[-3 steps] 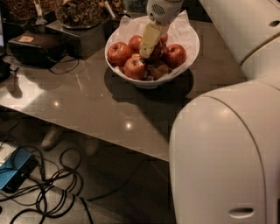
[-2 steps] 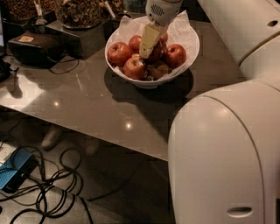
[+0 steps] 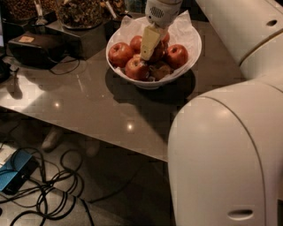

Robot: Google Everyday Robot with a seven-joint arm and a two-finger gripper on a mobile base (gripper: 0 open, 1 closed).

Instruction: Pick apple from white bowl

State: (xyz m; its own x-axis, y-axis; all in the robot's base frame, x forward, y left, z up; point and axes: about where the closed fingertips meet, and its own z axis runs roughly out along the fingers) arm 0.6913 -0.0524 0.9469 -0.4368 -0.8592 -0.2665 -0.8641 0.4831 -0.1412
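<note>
A dark case (image 3: 32, 45) sits at the far left of the grey bench (image 3: 88, 106). At its two o'clock, containers of brown food (image 3: 79, 11) line the back edge. On the floor at seven o'clock of the bench, black cables (image 3: 48, 198) coil beside a blue device (image 3: 13, 174).

At the bench's twelve o'clock stands the white bowl (image 3: 146, 83), lined with crumpled white paper (image 3: 188, 26). One bright red apple (image 3: 120, 54) lies at the bowl's nine o'clock, and another, the front apple (image 3: 136, 68), sits at seven o'clock.

The end effector (image 3: 150, 52) reaches down from twelve o'clock into the middle of the heap, its pale yellowish tip low among the fruit. Whether it is apart, together or clamped on anything cannot be told from this view.

The apple (image 3: 158, 53), dull dark red, lies in the centre of the bowl, touching the end effector at its three o'clock side and partly hidden behind it. A brownish-tan fruit (image 3: 161, 70) rests just at the apple's six o'clock. A further red apple, the right apple (image 3: 177, 55), sits at the bowl's three o'clock.

The robot's white arm (image 3: 230, 154) fills the right side from one o'clock to five o'clock.
</note>
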